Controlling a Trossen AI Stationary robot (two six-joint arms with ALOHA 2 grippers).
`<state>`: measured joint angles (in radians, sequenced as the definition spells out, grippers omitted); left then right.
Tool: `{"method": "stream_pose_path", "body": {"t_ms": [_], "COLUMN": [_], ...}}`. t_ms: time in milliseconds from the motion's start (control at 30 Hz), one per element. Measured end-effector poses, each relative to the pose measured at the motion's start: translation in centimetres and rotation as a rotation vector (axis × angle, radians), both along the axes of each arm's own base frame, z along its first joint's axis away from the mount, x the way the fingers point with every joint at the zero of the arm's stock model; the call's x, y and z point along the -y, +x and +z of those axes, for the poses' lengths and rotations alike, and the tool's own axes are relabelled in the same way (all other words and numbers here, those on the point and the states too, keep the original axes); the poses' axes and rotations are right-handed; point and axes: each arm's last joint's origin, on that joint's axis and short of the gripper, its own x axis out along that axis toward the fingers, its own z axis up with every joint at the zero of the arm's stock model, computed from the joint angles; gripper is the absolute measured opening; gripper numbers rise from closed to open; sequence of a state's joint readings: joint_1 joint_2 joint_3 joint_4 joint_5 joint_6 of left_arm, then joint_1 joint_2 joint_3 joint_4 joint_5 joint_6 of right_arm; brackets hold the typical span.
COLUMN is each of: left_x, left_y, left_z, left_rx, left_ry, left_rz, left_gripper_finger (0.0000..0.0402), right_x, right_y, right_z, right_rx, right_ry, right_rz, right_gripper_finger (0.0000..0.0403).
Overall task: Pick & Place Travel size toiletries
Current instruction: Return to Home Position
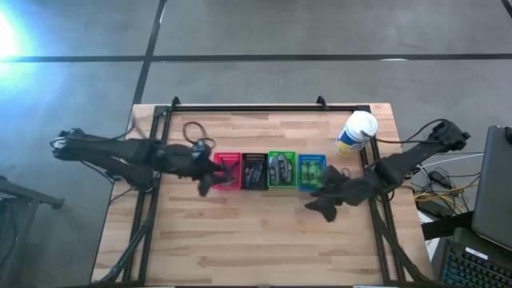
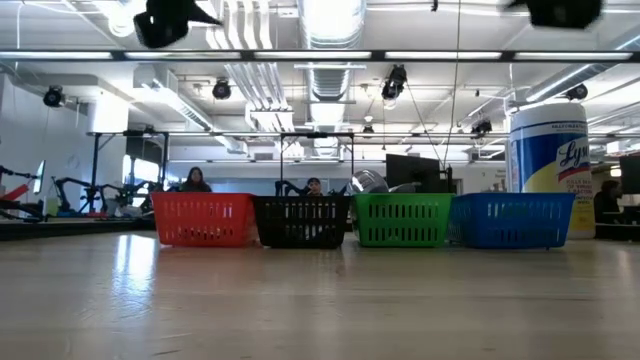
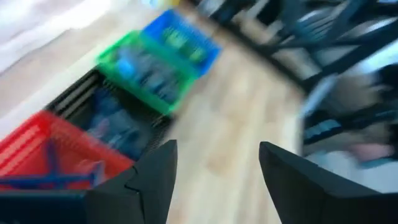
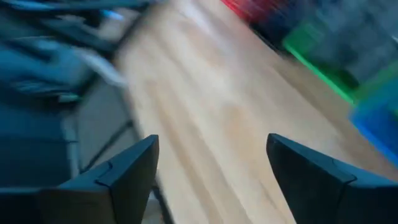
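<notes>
Four small baskets stand in a row mid-table: red point(image 1: 228, 170), black point(image 1: 254, 170), green point(image 1: 281, 170) and blue point(image 1: 312, 171). Toiletries lie inside them: dark pieces in the black basket, grey oval pieces point(image 1: 279, 168) in the green, small green bottles point(image 1: 311, 173) in the blue, thin razor handles point(image 3: 50, 163) in the red. My left gripper point(image 1: 210, 181) hovers open over the red basket's near edge. My right gripper point(image 1: 320, 202) hovers open just near of the blue basket. Both are empty.
A large yellow-and-blue canister with a white cap point(image 1: 356, 134) stands right of the blue basket. A dark cable loop point(image 1: 194, 130) sticks out from my left arm above the table. Bare wood point(image 1: 256, 240) stretches along the near half. People sit in the room beyond point(image 2: 195, 180).
</notes>
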<state>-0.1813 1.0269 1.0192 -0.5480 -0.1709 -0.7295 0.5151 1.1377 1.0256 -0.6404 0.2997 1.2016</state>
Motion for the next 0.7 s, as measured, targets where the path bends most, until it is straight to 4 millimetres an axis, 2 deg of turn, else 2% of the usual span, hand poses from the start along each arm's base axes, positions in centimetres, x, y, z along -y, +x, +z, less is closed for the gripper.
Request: {"method": "stream_pose_path", "body": {"t_ms": [67,133,233,300,400,533,600,700], "left_x": [0.5,1.1,1.3,1.3,-0.4,-4.1,-5.2,-6.4], "left_y": [-0.9,-1.5,-1.6,-1.4,-1.7,-4.4,-6.1,-8.5], "left_z": [1.1,1.1,-1.0,-3.2,-6.1,-7.2,-7.7,-7.9], "left_rx": [0.111,0.217,0.347,0.446,0.551,0.631,0.664,0.729], "left_ry": [0.029,0.129,0.136,0.147,0.167,0.156,0.141,0.157], "left_rz": [-0.03,-0.066,-0.076,-0.102,-0.109,-0.151,-0.225,-0.229], "left_gripper_finger": [0.0231,0.0231,0.0232,0.0232,0.0232,0.0232,0.0232,0.0232], "right_x": [-0.8,-1.3,-0.5,0.6,3.5,7.9,8.8,9.3], "right_y": [-0.2,0.0,1.1,2.0,3.0,2.2,1.5,0.1], "right_z": [1.6,2.6,1.4,-1.1,-4.7,-5.7,-6.0,-6.2], "right_rx": [0.191,0.408,0.66,0.781,0.844,0.904,0.911,0.944], "right_ry": [-0.098,-0.186,-0.116,-0.086,-0.041,0.003,-0.028,-0.124], "right_rz": [0.101,0.157,0.193,0.227,0.289,0.371,0.359,0.333], "right_gripper_finger": [0.0299,0.0306,0.0316,0.0323,0.0332,0.0345,0.0351,0.0357]}}
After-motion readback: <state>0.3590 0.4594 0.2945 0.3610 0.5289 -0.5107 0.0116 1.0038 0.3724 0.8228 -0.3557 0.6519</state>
